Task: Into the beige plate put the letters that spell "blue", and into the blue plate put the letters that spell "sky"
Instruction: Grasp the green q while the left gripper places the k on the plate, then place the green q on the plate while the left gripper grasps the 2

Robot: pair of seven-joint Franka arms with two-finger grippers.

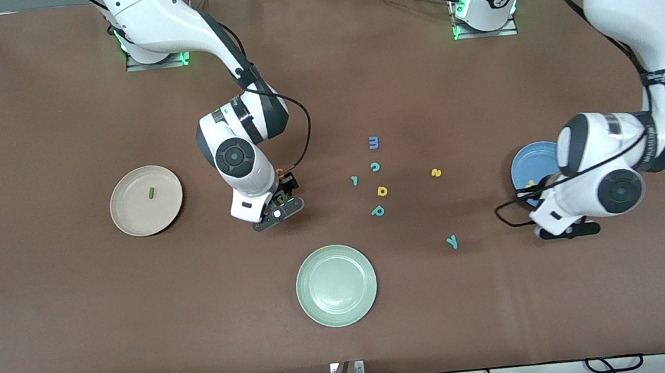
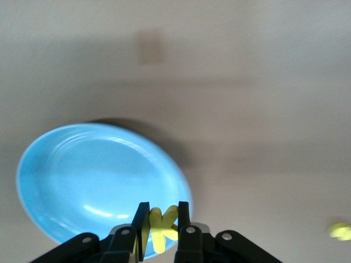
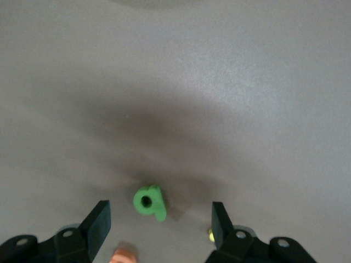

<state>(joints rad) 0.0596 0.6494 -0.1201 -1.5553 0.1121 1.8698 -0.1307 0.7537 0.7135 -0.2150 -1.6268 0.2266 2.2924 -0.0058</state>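
Observation:
My left gripper point(image 2: 160, 211) is shut on the yellow "k" point(image 2: 159, 231) and hangs over the rim of the blue plate point(image 2: 82, 175) at the left arm's end of the table point(image 1: 534, 187). My right gripper point(image 3: 159, 212) is open just above the table, its fingers either side of the green "b" point(image 3: 149, 201). The orange "e" point(image 3: 123, 256) lies beside one finger. In the front view this gripper point(image 1: 277, 207) is between the beige plate point(image 1: 131, 219) and the loose letters. The green "l" point(image 1: 151, 193) lies in the beige plate. The yellow "s" point(image 1: 436, 173) and the teal "y" point(image 1: 452, 241) lie on the table.
A pale green plate point(image 1: 336, 285) sits nearer to the front camera. A blue "m" point(image 1: 374, 142), a teal "c" point(image 1: 375, 167), a rounded yellow letter point(image 1: 382, 191) and a teal "p" point(image 1: 378, 211) lie in a cluster mid-table.

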